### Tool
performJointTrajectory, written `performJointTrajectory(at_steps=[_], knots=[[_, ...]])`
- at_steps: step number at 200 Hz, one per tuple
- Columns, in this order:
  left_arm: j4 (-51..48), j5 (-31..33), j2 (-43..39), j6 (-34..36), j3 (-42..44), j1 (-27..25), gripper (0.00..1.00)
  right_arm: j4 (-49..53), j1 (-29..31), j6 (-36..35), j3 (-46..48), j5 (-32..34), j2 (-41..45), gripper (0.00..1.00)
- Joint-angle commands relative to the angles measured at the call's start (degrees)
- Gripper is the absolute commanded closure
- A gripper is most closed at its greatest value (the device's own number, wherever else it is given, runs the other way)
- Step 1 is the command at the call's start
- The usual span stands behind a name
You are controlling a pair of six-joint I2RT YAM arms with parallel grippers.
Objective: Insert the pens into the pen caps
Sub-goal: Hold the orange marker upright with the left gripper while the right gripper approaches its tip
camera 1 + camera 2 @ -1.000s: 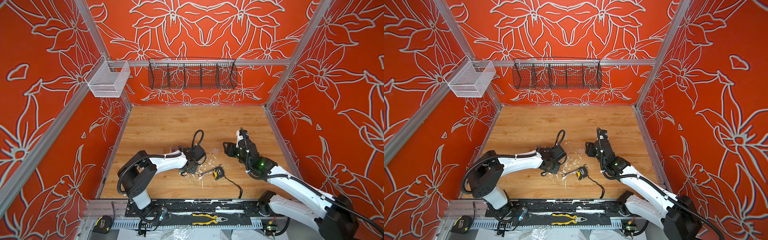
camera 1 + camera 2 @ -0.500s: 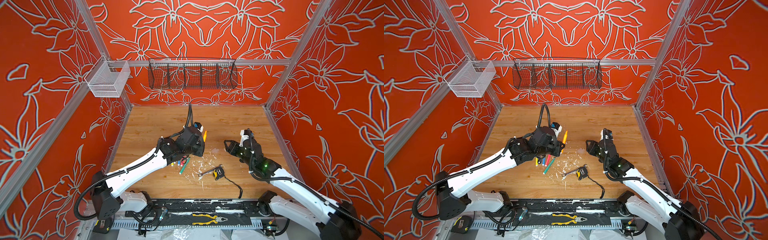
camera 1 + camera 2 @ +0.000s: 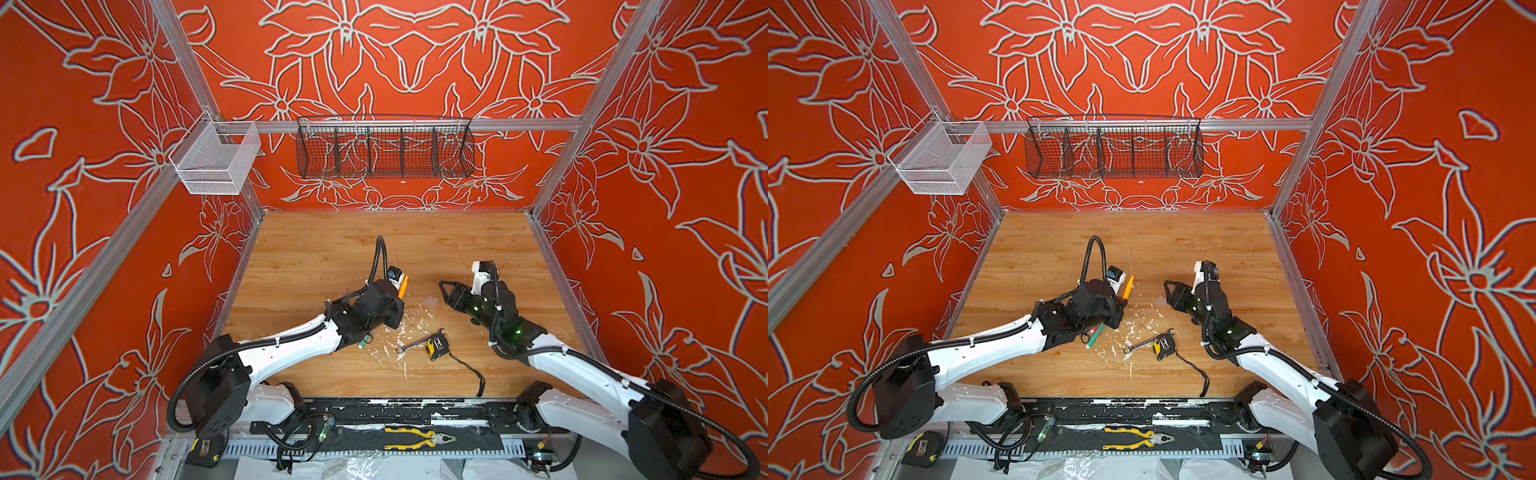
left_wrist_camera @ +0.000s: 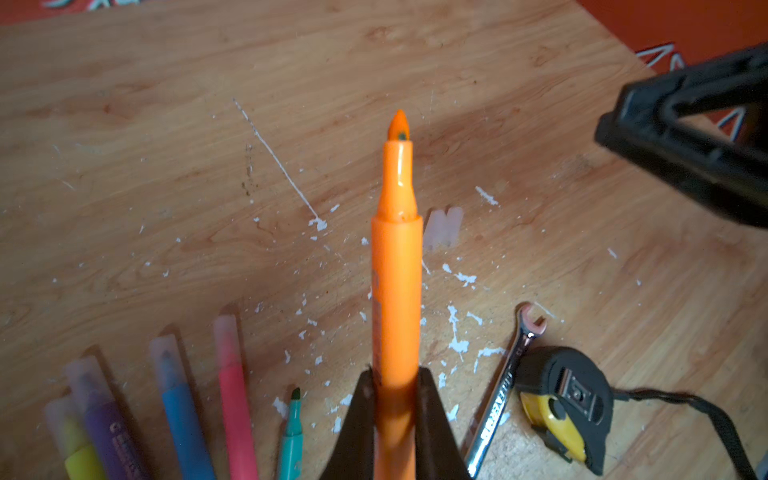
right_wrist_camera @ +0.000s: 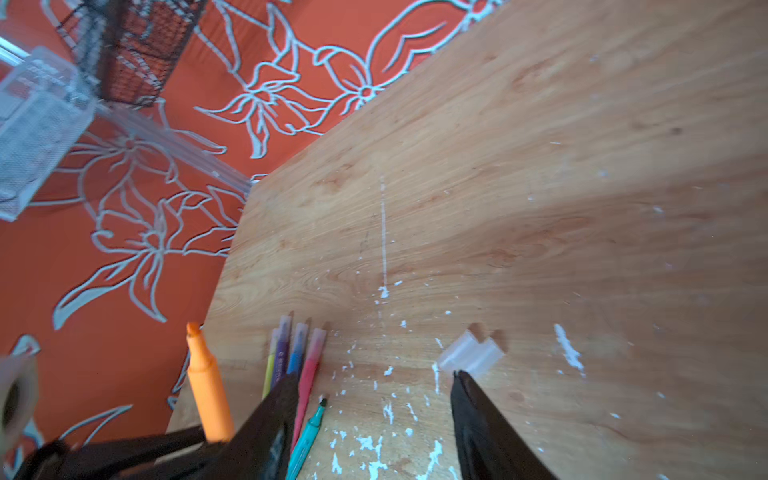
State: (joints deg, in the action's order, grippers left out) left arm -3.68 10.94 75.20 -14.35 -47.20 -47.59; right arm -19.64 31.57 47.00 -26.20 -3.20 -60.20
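My left gripper (image 4: 397, 374) is shut on the orange pen (image 4: 397, 270), which is uncapped and held above the table, tip pointing away; both top views show it (image 3: 403, 286) (image 3: 1128, 289). Two loose pen caps (image 4: 444, 228) (image 5: 471, 353) lie side by side on the wood. My right gripper (image 5: 374, 374) (image 3: 444, 291) stands open just short of them, holding nothing. Yellow (image 4: 70, 432), purple (image 4: 104, 424), blue (image 4: 178, 407) and pink (image 4: 235, 399) pens lie in a row with caps on. A green pen (image 4: 291, 436) (image 5: 309, 432) lies beside them uncapped.
A silver wrench (image 4: 505, 386) and a black and yellow tape measure (image 4: 561, 399) with its cord lie near the front. White paint flecks dot the wood. A black wire basket (image 3: 384, 149) and a white mesh basket (image 3: 216, 162) hang on the walls.
My left arm has risen from low over the row of pens and stretched out, carrying the orange pen up. The right gripper has barely shifted.
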Motion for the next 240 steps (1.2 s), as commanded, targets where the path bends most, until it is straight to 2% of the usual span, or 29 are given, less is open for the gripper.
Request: performJointTrajectory(at_steps=[1,35,87,129,193,240], knots=[[6.2,-2.4,-2.2,1.6,-0.2,0.0,1.00,-12.0,-0.2,0.6,1.0,-8.4,-2.5,0.39],[4.5,-4.9,-0.4,0.2,-2.0,0.0,1.00,-17.2,-0.2,2.8,-0.9,-15.9,-8.2,0.46],[2.1,-2.6,1.7,-0.3,-3.8,0.0,1.00,-19.6,-0.2,3.2,0.6,-16.5,-7.3,0.45],[2.5,-8.7,3.4,0.1,-4.9,-0.1,1.00,-21.6,-0.1,2.9,-0.3,-19.6,-7.4,0.44],[3.0,-14.5,4.8,1.5,-5.8,-0.5,1.00,-23.2,-0.1,4.1,-3.2,-24.0,-13.1,0.44],[2.4,-14.8,5.8,2.3,-6.7,-1.2,1.00,-22.7,-0.1,4.2,-3.9,-24.2,-14.4,0.64]])
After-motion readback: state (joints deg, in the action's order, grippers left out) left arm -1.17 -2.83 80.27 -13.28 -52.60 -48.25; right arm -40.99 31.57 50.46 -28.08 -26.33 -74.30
